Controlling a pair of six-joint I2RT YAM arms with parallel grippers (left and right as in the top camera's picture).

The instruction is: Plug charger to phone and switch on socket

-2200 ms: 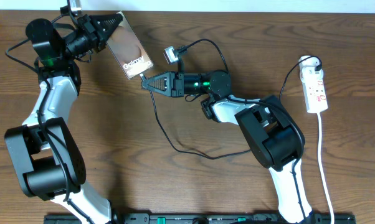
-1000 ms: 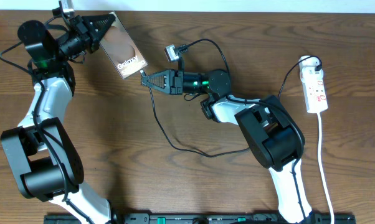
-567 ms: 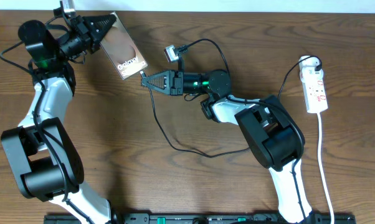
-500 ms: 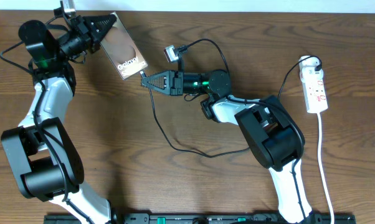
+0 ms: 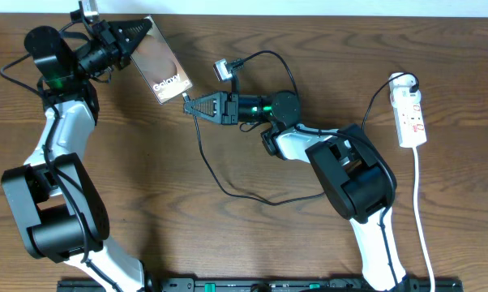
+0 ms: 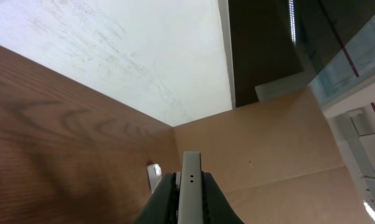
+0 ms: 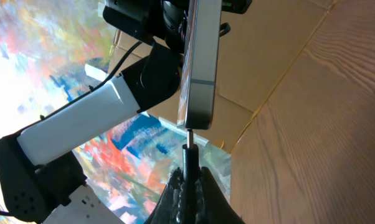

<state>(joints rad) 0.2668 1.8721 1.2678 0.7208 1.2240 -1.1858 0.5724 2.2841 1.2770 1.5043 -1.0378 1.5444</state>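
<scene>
While the left gripper (image 5: 143, 31) clamps the far end of the glossy brown-bronze rectangular phone (image 5: 161, 69) at the wooden table's (image 5: 130, 186) far-left corner, the right gripper (image 5: 189, 105) pinches the thin black charger cable (image 7: 188, 154) just behind its connector tip. The tip touches the phone's lower edge; whether it is seated is unclear. The narrow white socket strip (image 5: 411, 118) lies well apart, far right.

A robotics lab bench: left arm (image 5: 56, 154) and right arm (image 5: 353, 182) mounted at the wooden table's (image 5: 228, 243) near edge, cardboard screens (image 6: 268, 143) beyond it.
</scene>
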